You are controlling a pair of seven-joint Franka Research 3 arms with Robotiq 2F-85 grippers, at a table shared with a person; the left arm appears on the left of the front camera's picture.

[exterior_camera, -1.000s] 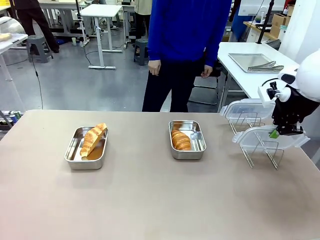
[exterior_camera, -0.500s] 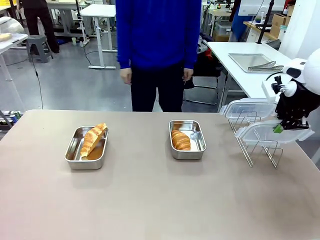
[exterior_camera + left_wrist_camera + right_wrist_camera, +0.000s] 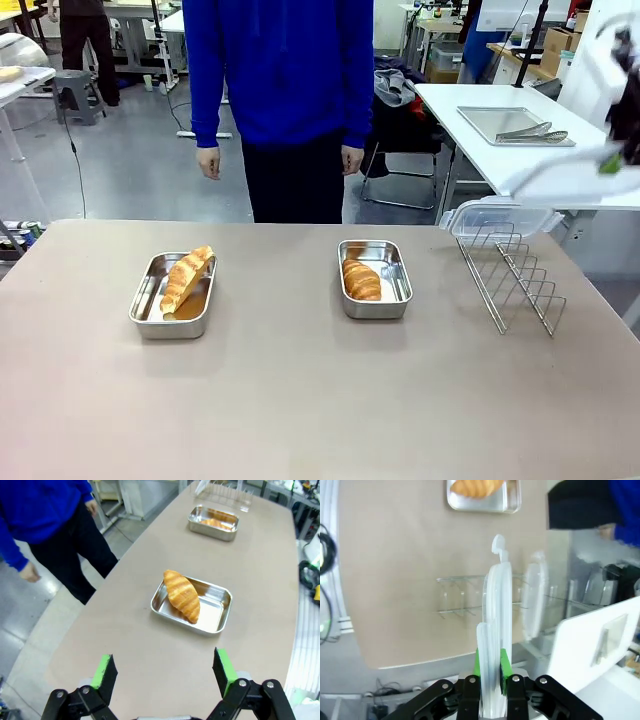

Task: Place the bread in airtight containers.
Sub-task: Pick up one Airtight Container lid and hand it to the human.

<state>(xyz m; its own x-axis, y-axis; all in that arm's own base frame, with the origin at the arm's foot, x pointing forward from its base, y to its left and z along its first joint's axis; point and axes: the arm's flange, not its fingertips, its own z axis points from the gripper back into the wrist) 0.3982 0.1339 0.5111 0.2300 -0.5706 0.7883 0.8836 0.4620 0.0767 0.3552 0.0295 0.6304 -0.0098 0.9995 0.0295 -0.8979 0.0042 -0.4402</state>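
Observation:
Two steel airtight containers sit on the table, lidless. The left container (image 3: 142,305) holds a croissant (image 3: 187,277) leaning on its rim; the right container (image 3: 401,290) holds a croissant (image 3: 362,281) lying flat. My right gripper (image 3: 612,162), blurred at the upper right, is shut on a clear plastic lid (image 3: 560,182) held high above the table; its own view shows the pads (image 3: 490,664) clamping the lid (image 3: 498,615) edge-on. My left gripper (image 3: 164,669) hangs open above the left end of the table, short of the leaning croissant (image 3: 182,595) in its container (image 3: 216,609).
A wire rack (image 3: 510,275) stands at the table's right, with a second clear lid (image 3: 495,215) resting at its far end. A person in a blue top (image 3: 280,70) stands at the far edge, hands down. A side table with a metal tray (image 3: 505,125) is behind right.
My right gripper has lifted the clear lid off the wire rack, up and to the right. The person has stepped to the left. The containers and croissants are unmoved.

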